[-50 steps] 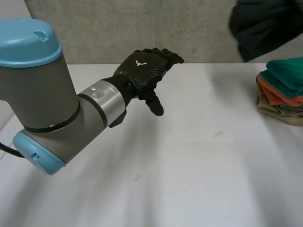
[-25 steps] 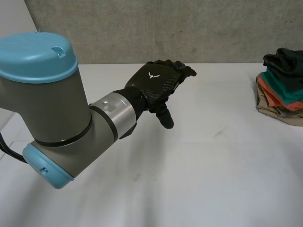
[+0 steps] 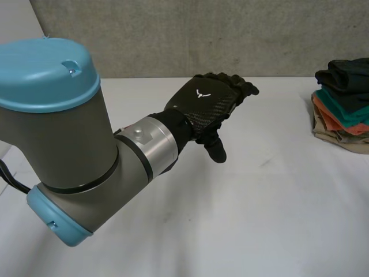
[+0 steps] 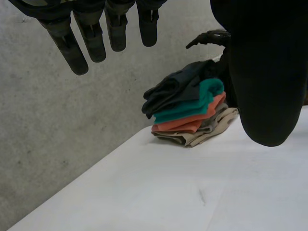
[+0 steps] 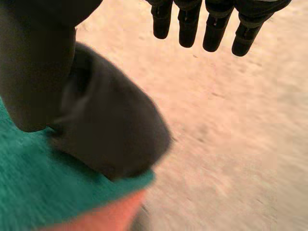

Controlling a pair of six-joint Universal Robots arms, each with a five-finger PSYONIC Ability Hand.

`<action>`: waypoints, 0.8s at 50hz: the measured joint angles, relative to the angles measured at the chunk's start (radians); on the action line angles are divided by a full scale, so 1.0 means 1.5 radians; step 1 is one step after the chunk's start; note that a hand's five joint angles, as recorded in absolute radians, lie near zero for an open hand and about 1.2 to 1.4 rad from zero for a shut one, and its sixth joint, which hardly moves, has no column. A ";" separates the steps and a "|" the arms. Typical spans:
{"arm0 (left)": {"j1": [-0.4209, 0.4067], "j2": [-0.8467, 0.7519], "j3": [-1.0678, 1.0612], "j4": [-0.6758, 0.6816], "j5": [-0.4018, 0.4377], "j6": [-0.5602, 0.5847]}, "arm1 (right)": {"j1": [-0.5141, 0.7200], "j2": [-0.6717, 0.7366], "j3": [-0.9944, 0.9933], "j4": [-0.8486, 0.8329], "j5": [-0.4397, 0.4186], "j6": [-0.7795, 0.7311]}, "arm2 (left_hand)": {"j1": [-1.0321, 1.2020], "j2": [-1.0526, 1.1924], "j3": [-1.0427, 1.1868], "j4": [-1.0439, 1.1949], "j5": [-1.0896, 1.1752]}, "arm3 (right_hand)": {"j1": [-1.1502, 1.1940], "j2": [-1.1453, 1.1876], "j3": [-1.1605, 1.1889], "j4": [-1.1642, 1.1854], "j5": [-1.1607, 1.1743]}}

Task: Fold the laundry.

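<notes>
The left hand (image 3: 209, 107), fingers straight and empty, has been moved nearer the laundry stack (image 3: 343, 109) beyond its fingertips; the right hand (image 5: 187, 21) is held open over it.

One table (image 3: 259, 208), one pile (image 3: 341, 112) of four folded cloths (image 4: 192, 103), one left hand (image 3: 203, 107), one right hand (image 5: 215, 24).

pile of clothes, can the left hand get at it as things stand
Probably yes: the left hand, open and empty, has just bare table between it and the pile, though the right hand hovers over the pile.
</notes>
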 measured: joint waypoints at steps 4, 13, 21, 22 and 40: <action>-0.006 0.005 -0.001 0.000 0.000 0.000 | -0.043 -0.043 0.006 0.076 0.060 -0.094 | -0.001 -0.001 -0.001 -0.001 0.000 | 0.000 0.000 0.000 0.000 0.000; -0.015 0.028 -0.002 0.001 -0.001 -0.001 | -0.124 -0.128 -0.036 0.165 0.286 -0.267 | -0.002 -0.001 -0.001 -0.001 -0.001 | 0.000 0.000 0.000 0.000 0.000; -0.011 0.078 0.001 0.016 -0.009 -0.003 | -0.057 -0.250 -0.054 0.191 0.392 -0.280 | -0.002 -0.001 -0.001 -0.001 -0.001 | 0.000 0.000 0.000 0.000 0.000; -0.010 0.084 0.001 0.018 -0.010 -0.003 | -0.044 -0.265 -0.051 0.194 0.394 -0.277 | -0.002 -0.001 -0.001 -0.001 -0.001 | 0.000 0.000 0.000 0.000 0.000; 0.143 0.200 -0.153 0.057 -0.282 0.003 | 0.464 -0.415 0.280 0.253 0.379 -0.200 | -0.004 -0.002 -0.001 -0.004 -0.001 | 0.000 0.000 0.000 -0.001 0.000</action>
